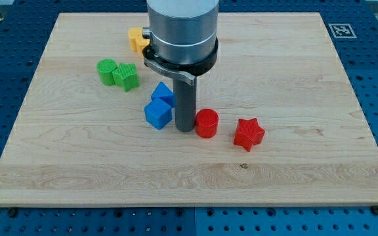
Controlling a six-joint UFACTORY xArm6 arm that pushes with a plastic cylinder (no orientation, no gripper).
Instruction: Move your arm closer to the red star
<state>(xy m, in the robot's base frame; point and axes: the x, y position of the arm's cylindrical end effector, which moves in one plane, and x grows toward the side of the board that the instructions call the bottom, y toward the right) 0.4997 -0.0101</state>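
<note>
The red star point(249, 134) lies on the wooden board right of centre. A red cylinder point(207, 123) stands to its left. My tip point(186, 129) rests on the board just left of the red cylinder, touching or nearly touching it, and about a hundred pixels left of the red star. A blue cube point(157, 114) sits right at the tip's left, with another blue block point(163, 93) behind it, partly hidden by the rod.
A green cylinder point(106, 70) and a green block point(126, 76) sit side by side at the upper left. A yellow block point(137, 40) lies near the view's top, partly hidden by the arm's body. The board's edges point(189, 200) border a blue perforated table.
</note>
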